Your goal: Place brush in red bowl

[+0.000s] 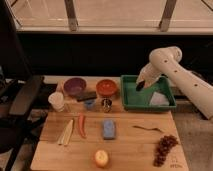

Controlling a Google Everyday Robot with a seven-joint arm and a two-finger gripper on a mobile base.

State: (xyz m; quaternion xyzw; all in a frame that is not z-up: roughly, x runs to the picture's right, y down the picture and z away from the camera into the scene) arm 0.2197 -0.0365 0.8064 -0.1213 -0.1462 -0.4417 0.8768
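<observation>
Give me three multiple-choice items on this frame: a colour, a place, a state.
1. The round bowl left of the round orange-red bowl is: A purple, B green, C white.
2. The gripper is: A above the orange-red bowl, B above the green rectangular tray, C above the purple bowl.
3. The orange-red bowl: A stands upright on the wooden table, B lies tipped over, C hangs from the gripper.
Key: 1 A, its inside reads purple; 2 B, the gripper sits within the tray's outline; 3 A, its opening faces up.
</observation>
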